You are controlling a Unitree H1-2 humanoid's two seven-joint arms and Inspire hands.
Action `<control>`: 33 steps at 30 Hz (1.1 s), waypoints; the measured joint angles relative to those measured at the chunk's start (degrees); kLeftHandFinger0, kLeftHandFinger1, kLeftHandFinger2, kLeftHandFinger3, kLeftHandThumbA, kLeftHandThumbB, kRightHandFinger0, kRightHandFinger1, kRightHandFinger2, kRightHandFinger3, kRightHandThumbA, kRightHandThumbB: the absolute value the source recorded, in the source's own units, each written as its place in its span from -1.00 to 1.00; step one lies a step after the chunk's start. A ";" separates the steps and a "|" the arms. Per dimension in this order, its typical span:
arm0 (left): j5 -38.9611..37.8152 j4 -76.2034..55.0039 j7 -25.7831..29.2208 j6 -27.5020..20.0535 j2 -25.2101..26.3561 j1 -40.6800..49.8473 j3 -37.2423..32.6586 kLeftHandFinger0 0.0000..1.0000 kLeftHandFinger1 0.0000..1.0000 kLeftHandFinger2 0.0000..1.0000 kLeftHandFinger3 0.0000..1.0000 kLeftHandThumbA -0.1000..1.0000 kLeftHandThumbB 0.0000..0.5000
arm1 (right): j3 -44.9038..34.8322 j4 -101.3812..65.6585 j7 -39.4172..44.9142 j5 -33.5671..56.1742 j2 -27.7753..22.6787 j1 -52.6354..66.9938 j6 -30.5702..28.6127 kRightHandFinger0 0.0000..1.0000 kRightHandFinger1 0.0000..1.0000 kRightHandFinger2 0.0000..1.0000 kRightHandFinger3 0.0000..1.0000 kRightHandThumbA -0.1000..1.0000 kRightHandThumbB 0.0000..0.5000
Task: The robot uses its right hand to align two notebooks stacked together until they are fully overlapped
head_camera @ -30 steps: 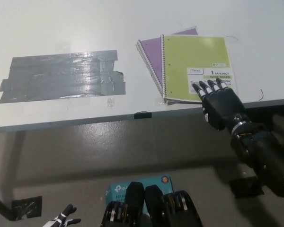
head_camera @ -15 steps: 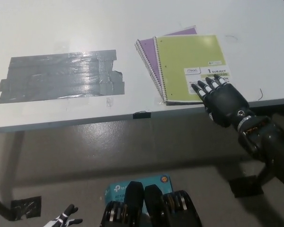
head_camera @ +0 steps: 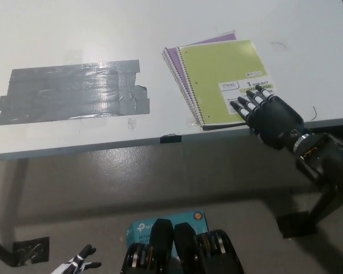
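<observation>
Head view: the right hand lies flat, fingers spread and gripping nothing, pressing the green notebook's near corner to slide it over the purple notebook, which shows along its left edge. The left hand hangs low, below the worktop.

The green notebook has a white label reading "1 SUBJECT".

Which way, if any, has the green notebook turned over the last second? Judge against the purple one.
Yes. The green notebook has rotated anticlockwise under the right hand, covering more of the purple notebook.
</observation>
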 measured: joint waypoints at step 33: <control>0.96 -0.02 -0.04 0.00 0.30 -0.72 -1.07 0.28 0.36 0.63 1.00 1.00 1.00 | 0.76 3.61 -0.55 -4.15 0.85 -2.78 -2.24 1.00 1.00 1.00 1.00 1.00 0.24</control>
